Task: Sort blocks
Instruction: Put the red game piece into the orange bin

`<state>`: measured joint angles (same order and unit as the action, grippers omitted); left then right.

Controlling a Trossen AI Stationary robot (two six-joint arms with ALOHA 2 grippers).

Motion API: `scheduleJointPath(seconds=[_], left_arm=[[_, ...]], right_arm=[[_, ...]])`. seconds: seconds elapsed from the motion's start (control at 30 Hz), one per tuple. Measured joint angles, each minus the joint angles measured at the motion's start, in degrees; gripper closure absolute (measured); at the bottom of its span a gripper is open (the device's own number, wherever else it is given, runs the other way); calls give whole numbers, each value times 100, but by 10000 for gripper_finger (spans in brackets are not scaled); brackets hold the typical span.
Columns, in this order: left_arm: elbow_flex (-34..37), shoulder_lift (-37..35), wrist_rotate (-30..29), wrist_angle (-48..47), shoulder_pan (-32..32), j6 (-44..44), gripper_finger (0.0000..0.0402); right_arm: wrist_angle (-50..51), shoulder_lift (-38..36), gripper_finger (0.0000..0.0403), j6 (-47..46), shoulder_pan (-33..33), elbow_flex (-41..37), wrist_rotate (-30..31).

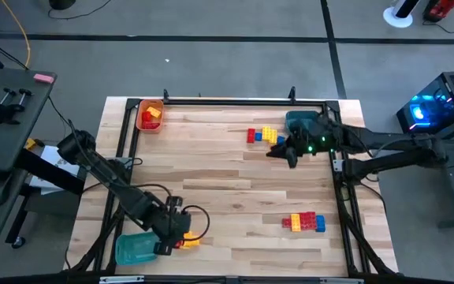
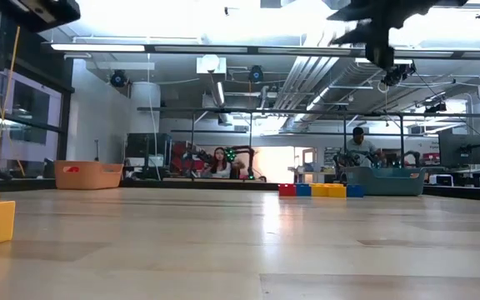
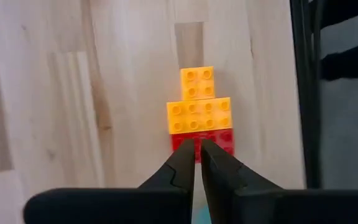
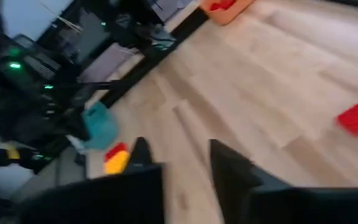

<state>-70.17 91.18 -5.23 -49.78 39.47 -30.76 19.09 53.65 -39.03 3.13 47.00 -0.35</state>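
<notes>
Near the table's front left lies a short row of blocks: a small yellow one (image 3: 197,83), a wider yellow one (image 3: 199,115) and a red one (image 3: 219,138). My left gripper (image 3: 197,146) is shut, its tips over the red block's near edge, pointing steeply down. My right gripper (image 1: 286,151) hangs high over the far right, nearly shut, with nothing between its fingers (image 4: 229,165). It is beside a row of red, yellow and blue blocks (image 1: 265,136). Another cluster of blocks (image 1: 304,222) lies at the near right. My left gripper comes at the red block (image 3: 219,138) from above with its fingers shut. The fingers themselves cover the spot, so I cannot tell whether the tips touch the block. The block lies flat on the table.
A teal tray (image 1: 136,248) sits right beside my left gripper at the front left corner. An orange tray (image 1: 150,114) with red and yellow blocks stands at the far left corner, a second teal tray (image 1: 299,120) at the far right. A black frame (image 1: 227,101) runs round the table.
</notes>
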Motion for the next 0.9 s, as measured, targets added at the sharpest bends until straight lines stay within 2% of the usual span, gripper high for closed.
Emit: scheduleJointPath(seconds=[0.07,0.23,0.4,0.47,0.67,0.9], left_arm=[[-1,-5,-120,8,80,177,399],[250,-11,-434,305,501,259,401],[1154,0,49,1845,804,-262,401],[1374,0,34,2265,780,-549,401],[1594,28,-119,2265,542,-670,401],[1887,33,325,2296,315,-627,401]], right_arm=[[-11,2,391,-376,-514,0,447],[-13,26,400,-1388,-1814,0,1740],[-10,290,402,-2122,-2760,2,2697],[32,461,402,-2317,-2986,2,2930],[80,906,402,-2547,-3183,2,2955],[-47,1052,403,-2407,-3180,2,2658]])
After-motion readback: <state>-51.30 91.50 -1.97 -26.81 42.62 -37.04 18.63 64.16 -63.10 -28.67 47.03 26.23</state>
